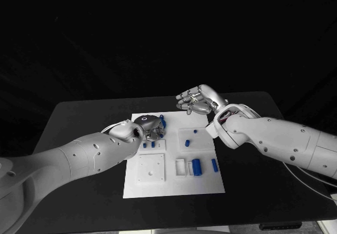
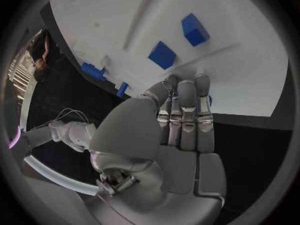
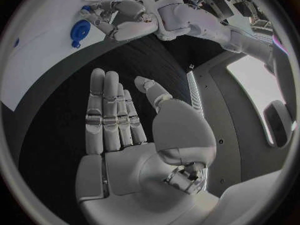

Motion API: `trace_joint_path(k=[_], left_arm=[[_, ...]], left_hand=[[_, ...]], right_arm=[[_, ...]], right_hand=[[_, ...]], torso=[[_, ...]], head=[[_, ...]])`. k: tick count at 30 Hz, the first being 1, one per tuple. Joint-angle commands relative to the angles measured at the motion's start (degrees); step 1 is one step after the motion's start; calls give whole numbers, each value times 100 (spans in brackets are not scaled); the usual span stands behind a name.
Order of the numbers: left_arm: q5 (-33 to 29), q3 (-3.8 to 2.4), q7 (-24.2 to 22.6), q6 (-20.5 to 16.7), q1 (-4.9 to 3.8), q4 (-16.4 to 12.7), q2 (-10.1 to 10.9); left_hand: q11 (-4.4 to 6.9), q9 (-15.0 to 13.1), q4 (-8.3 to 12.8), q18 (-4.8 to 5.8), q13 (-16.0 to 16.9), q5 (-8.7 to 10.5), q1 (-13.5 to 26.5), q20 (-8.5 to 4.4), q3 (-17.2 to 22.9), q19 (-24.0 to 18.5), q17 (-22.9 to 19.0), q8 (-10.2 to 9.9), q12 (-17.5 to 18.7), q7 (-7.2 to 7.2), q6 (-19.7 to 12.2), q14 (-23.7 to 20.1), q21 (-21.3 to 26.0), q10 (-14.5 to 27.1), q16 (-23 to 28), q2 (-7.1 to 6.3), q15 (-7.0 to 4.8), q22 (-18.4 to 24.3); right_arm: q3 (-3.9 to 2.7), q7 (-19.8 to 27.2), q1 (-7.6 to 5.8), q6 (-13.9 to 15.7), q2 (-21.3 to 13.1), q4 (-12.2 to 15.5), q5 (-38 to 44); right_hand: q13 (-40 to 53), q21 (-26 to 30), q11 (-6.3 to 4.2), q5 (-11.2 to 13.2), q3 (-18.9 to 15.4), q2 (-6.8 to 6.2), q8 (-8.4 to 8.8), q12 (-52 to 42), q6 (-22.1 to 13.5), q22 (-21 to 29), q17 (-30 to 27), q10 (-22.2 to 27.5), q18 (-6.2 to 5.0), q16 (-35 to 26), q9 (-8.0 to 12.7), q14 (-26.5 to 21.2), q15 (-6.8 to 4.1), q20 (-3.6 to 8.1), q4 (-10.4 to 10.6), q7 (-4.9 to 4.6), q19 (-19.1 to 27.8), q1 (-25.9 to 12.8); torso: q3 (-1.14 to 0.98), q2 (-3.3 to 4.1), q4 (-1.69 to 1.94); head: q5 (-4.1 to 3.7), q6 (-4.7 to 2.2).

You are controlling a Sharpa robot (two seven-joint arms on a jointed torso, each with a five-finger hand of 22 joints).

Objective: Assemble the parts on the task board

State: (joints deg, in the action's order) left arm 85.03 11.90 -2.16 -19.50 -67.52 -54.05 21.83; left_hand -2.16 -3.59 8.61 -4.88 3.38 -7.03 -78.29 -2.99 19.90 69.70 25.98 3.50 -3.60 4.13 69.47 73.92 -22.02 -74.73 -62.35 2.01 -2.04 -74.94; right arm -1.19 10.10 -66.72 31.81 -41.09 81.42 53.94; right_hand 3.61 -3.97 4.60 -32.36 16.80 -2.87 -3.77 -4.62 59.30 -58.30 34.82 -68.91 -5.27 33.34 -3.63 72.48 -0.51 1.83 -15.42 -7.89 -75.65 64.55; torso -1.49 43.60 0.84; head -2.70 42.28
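Note:
The white task board (image 1: pixel 176 183) lies in the middle of the table. My left hand (image 1: pixel 144 126) hovers low over its far left corner. The fingers (image 2: pixel 186 105) lie close together, their tips at a small blue part (image 1: pixel 161 119). A sliver of blue shows behind them; whether they grip it I cannot tell. The right wrist view shows that hand (image 3: pixel 122 15) beside a round blue part (image 3: pixel 80 31) on the board (image 3: pixel 44 50). My right hand (image 1: pixel 200 101) is raised behind the board's far edge, fingers close together and slightly curled, thumb apart, holding nothing.
More blue parts sit on the board: two small ones (image 1: pixel 188 143) near the middle, two long ones (image 1: pixel 198 166) at the right, and two blocks (image 2: pixel 164 55) close to my left fingertips. Bare black table (image 1: pixel 77 131) surrounds the board.

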Motion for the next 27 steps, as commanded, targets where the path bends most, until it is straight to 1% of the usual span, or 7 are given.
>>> trace_joint_path(k=[1,3,9,12,17,20,27], left_arm=[[-211,-35,-66,-224,6,-72,53],[-291,-96,-78,-263,6,-126,106],[-699,-339,-94,-239,6,-321,278],[-910,-426,-80,-161,5,-442,377],[-1084,-499,-16,-26,2,-647,547],[-1134,-530,53,104,-2,-766,665],[-1173,-553,204,365,-17,-884,901]], left_hand=[[4,-39,0,-55,4,-32,52,-25,39,-13,2,20,25,75,118,7,-21,-50,-23,-21,-16,-125],[6,-39,-1,-55,4,-40,58,-30,42,-12,0,20,25,73,123,10,-34,-56,-22,-28,-21,-124],[7,-38,-3,-49,4,-49,64,-38,54,-18,-7,20,24,73,123,19,-60,-57,-22,-32,-27,-120],[5,-38,-4,-47,4,-57,70,-40,61,-20,-8,19,25,73,120,21,-65,-53,-22,-29,-27,-119],[6,-38,2,-46,4,-63,73,-42,66,-21,-10,20,24,74,119,24,-72,-55,-23,-32,-29,-119],[7,-38,5,-45,4,-67,74,-42,67,-24,-11,20,24,74,121,23,-73,-57,-22,-34,-29,-118],[7,-39,20,-44,4,-77,75,-45,71,-37,-17,20,24,74,127,24,-74,-61,-15,-40,-31,-116]], right_arm=[[-2,61,3,-43,-2,5,5],[-2,63,3,-39,-5,3,5],[-2,66,3,-35,-14,4,5],[-2,67,3,-35,-22,7,5],[-2,65,3,-39,-37,11,5],[-2,63,3,-42,-48,13,5],[-2,61,3,-46,-70,18,5]], right_hand=[[-6,-39,3,-36,30,-38,22,26,28,-6,-5,-31,-84,10,4,-19,27,-32,-7,-3,10,-29],[-6,-39,3,-36,30,-38,22,26,28,-6,-5,-31,-84,10,4,-19,27,-32,-7,-3,10,-29],[-7,-40,3,-50,47,-43,23,27,29,-38,-5,-30,-87,10,4,-21,26,-30,-12,-4,14,-23],[-7,-40,3,-50,47,-43,23,27,29,-38,-5,-30,-87,10,4,-21,26,-30,-12,-4,14,-23],[-7,-40,3,-50,47,-43,23,27,29,-38,-5,-30,-87,10,4,-21,26,-30,-12,-4,14,-23],[-7,-40,3,-50,47,-43,23,27,29,-38,-5,-30,-87,10,4,-21,26,-30,-12,-4,14,-23],[-7,-40,3,-50,47,-43,23,27,29,-38,-5,-30,-87,10,4,-21,26,-30,-12,-4,14,-23]], torso=[[3,-3,6],[3,-2,6],[5,-2,7],[3,-4,9],[2,-3,12],[2,-4,11],[3,-1,6]], head=[[6,-11],[11,-19],[22,-28],[32,-28],[36,-23],[43,-23],[53,-28]])
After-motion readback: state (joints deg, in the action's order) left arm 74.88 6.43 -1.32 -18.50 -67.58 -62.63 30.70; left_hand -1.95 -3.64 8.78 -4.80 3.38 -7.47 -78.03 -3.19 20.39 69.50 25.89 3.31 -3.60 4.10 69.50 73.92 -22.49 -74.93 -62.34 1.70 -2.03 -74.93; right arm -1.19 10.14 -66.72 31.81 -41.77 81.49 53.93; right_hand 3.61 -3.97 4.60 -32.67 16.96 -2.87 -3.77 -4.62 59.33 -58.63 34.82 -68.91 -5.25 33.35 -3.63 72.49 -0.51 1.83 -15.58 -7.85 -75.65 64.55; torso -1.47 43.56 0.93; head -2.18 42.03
